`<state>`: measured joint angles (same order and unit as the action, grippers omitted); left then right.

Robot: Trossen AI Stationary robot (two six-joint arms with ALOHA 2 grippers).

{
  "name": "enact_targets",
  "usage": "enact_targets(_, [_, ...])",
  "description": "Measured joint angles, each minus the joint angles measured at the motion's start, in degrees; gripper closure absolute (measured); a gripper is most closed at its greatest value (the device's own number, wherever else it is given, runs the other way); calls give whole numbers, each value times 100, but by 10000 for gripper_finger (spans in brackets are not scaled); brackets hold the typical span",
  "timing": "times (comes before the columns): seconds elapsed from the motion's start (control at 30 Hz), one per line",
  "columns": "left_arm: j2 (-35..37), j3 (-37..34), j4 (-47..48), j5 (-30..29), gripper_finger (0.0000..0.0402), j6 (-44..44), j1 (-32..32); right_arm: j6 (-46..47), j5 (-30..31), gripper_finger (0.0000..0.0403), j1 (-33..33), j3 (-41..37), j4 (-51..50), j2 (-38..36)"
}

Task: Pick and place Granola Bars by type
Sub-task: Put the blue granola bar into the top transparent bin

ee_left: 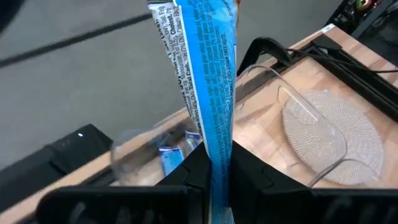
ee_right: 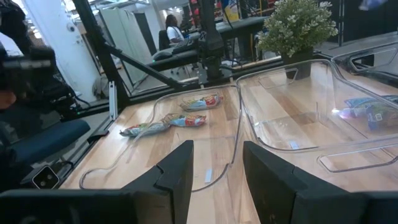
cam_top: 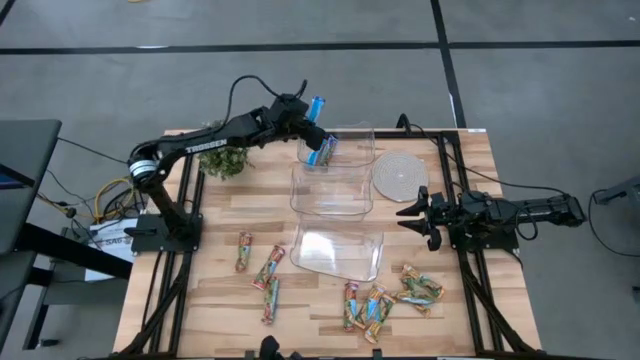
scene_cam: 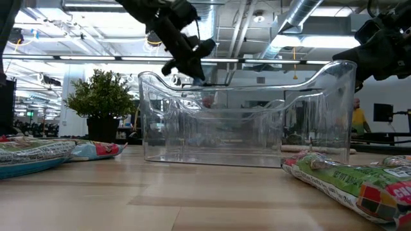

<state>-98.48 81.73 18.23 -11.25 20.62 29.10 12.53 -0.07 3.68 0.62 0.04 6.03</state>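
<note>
My left gripper (cam_top: 308, 120) is above the far left corner of the far clear tub (cam_top: 350, 135) and is shut on a bright blue granola bar (cam_top: 317, 106). A few blue bars (cam_top: 322, 151) lie in that tub and also show in the left wrist view (ee_left: 170, 158). Red-green-orange bars (cam_top: 268, 268) lie on the table's near left. Tan-orange bars (cam_top: 367, 306) and others (cam_top: 418, 289) lie on its near right. My right gripper (cam_top: 413, 210) is open and empty at the right, beside the middle tub (cam_top: 332, 190). My left gripper pinches the blue bar near one end (ee_left: 216, 163) between its two fingers (ee_left: 193, 171). The rest of the bar (ee_left: 205, 68) sticks out straight past the fingertips. The bar is lifted clear, above the far tub's rim.
Three clear tubs stand in a row down the table's middle, the near one (cam_top: 337, 252) lowest in the high view. A small potted plant (cam_top: 225, 160) stands at the far left, and a round woven mat (cam_top: 400, 175) lies at the far right. A person (ee_right: 171, 28) stands in the room beyond.
</note>
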Motion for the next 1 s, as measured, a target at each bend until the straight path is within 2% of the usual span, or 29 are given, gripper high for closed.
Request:
enact_targets(0.23, [-413,2,-21,572,372,718,-7,0,1,269,0,1,-1,1])
enact_targets(0.43, [-692,2,-22,914,372,900,-7,-1,1,270,0,2,-1,-1])
enact_targets(0.67, [-767,11,-188,942,372,1047,-7,0,1,270,0,2,1,0])
enact_targets(1.0, [-926,11,173,936,372,1148,36,-2,1,270,-1,1,0,0])
